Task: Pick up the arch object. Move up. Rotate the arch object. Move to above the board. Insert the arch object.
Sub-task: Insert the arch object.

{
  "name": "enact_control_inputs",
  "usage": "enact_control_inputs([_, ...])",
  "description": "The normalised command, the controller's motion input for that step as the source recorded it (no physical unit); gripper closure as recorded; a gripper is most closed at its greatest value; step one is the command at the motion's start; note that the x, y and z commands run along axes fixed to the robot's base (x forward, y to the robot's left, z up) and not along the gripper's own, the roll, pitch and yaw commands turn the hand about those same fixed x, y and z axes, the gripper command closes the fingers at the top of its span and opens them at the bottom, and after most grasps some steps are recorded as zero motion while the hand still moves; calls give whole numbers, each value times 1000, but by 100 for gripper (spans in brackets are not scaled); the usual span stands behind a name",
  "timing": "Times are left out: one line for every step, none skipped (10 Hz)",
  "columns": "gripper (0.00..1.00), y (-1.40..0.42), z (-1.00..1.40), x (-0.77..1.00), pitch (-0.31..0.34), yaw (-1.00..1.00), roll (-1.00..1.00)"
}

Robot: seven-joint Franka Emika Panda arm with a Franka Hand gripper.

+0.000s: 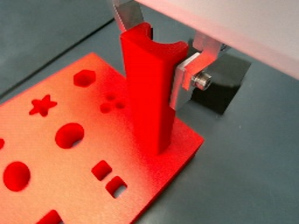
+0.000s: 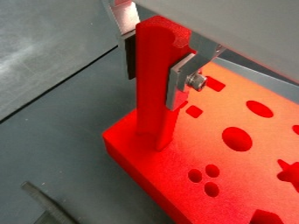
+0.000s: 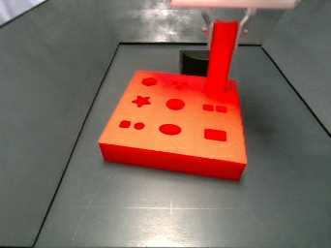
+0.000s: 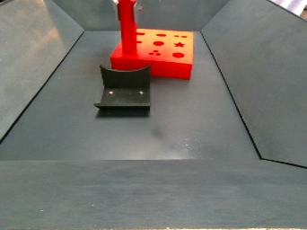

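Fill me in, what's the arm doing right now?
The Panda's gripper is shut on the arch object, a tall red bar held upright with its lower end at a corner of the board. In both wrist views the bar meets the board's top near that corner; whether it is fully seated cannot be told. The board's star, circle and square holes are open. A dark block lies on the floor beside the board.

Dark notched block (image 4: pixel 125 88) (on grey floor (image 4: pixel 180 126))

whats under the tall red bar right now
The tall bright red arch object, gripped by the gripper, stands upright on the flat red-orange board near its corner. Whether a hole lies beneath its foot is hidden by the bar.
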Motion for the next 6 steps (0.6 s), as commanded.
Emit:
enact_control_inputs([100,-154,-586,117,-81,60,191])
enact_control_inputs([100,-231,-537,60,-90,0,193])
enact_control_inputs([100,-203,-440,31,-97,0,124])
enact_control_inputs([100,-17,-174,34,-154,0,0])
enact_control_inputs([100,0,0,0,-57,0,0])
enact_control_inputs([100,0,0,0,0,0,0])
